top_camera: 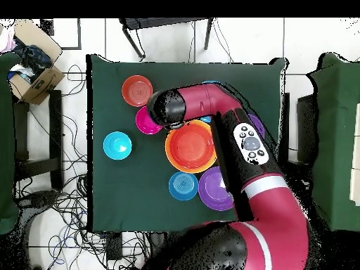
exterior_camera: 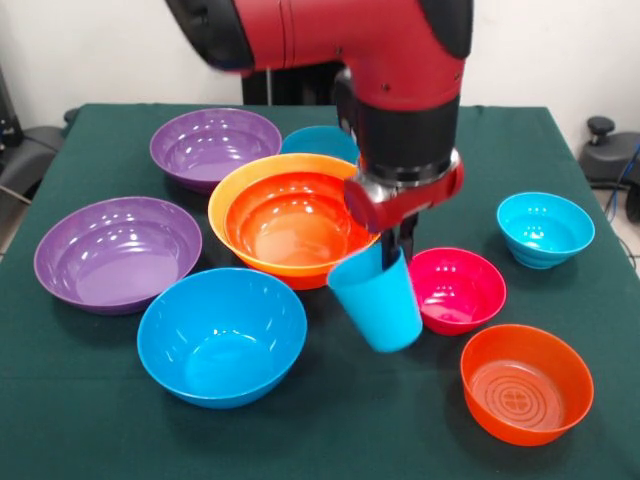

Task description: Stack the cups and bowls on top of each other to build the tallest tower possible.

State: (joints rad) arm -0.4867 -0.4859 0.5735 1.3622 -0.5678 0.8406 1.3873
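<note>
My gripper (exterior_camera: 392, 252) is shut on the rim of the light blue cup (exterior_camera: 380, 302). It holds the cup tilted and off the table, between the nested orange pile and the magenta bowl (exterior_camera: 457, 288). The pile is a large orange bowl (exterior_camera: 232, 190) with a red-orange bowl (exterior_camera: 290, 225) nested inside. Loose bowls stand around it: two purple (exterior_camera: 215, 145) (exterior_camera: 118, 250), a big blue one (exterior_camera: 222, 335), a cyan one (exterior_camera: 545, 228), a red-orange one (exterior_camera: 526, 382), and a blue one (exterior_camera: 318, 140) partly hidden behind the pile. In the overhead view the arm hides the gripper and cup.
The green table (exterior_camera: 90, 420) drops off at its front and side edges. In the overhead view the arm (top_camera: 246, 140) crosses over the table's right half. A cardboard box (top_camera: 35, 77) stands on the floor beyond the table's left edge.
</note>
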